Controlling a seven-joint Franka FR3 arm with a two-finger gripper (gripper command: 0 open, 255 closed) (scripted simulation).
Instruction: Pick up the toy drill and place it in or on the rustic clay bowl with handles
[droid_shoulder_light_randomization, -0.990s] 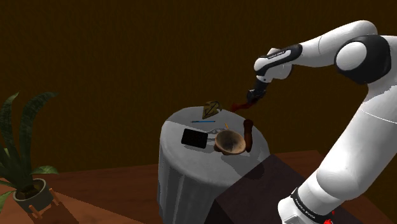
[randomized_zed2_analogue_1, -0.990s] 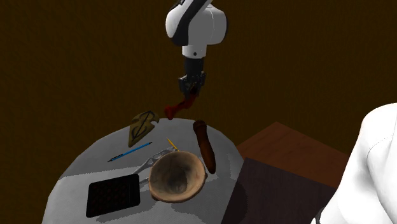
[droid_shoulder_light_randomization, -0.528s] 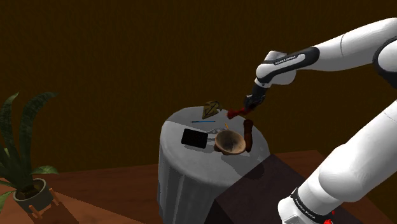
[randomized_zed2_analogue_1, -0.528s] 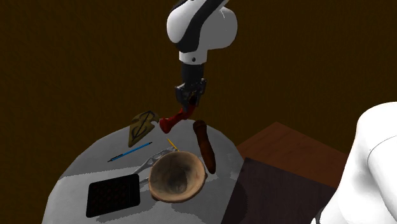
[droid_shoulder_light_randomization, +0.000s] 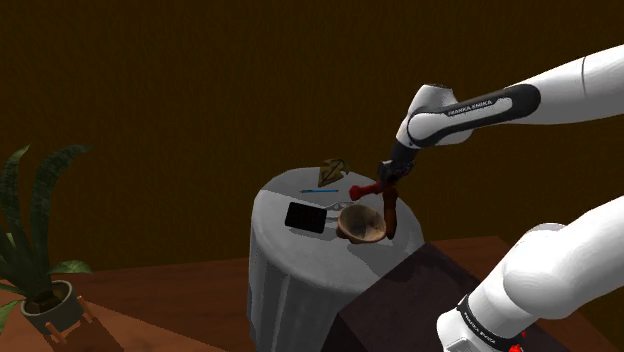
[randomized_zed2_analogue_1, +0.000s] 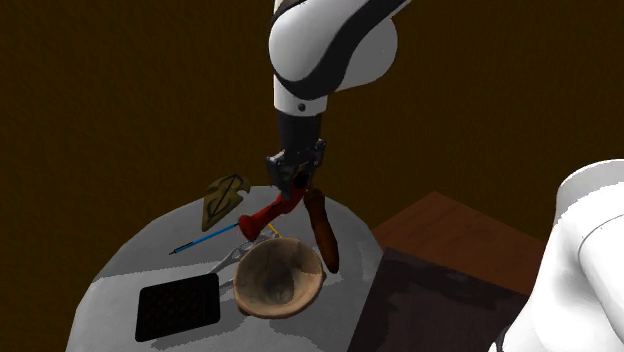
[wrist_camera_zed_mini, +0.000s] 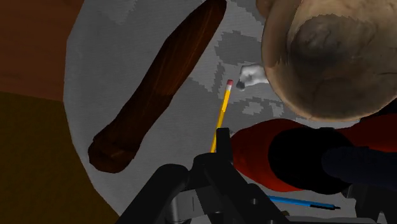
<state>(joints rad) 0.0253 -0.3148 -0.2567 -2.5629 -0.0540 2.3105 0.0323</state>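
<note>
My gripper (droid_shoulder_light_randomization: 386, 177) (randomized_zed2_analogue_1: 291, 186) is shut on the toy drill (droid_shoulder_light_randomization: 367, 189) (randomized_zed2_analogue_1: 261, 216), a red tool with a black part, which hangs tilted just above the table. The brown clay bowl (droid_shoulder_light_randomization: 365, 228) (randomized_zed2_analogue_1: 300, 290) stands empty right below and beside the drill's low end. In the wrist view the drill (wrist_camera_zed_mini: 261, 156) sits clasped at the fingers, and the bowl (wrist_camera_zed_mini: 331, 70) lies just beyond it.
On the round grey-clothed table (droid_shoulder_light_randomization: 285, 255) lie a brown oblong block (droid_shoulder_light_randomization: 390, 212) (randomized_zed2_analogue_1: 322, 230) (wrist_camera_zed_mini: 159, 83), a yellow pencil (wrist_camera_zed_mini: 221, 118), a blue pen (randomized_zed2_analogue_1: 205, 239), a black tablet (randomized_zed2_analogue_1: 177, 307) and a leaf-shaped dish (randomized_zed2_analogue_1: 224, 197). A potted plant (droid_shoulder_light_randomization: 35, 260) stands on the floor.
The arm has stretched out and the gripper has come down with the drill, from well above the table to just over the bowl's far rim. The table's things have not moved.
</note>
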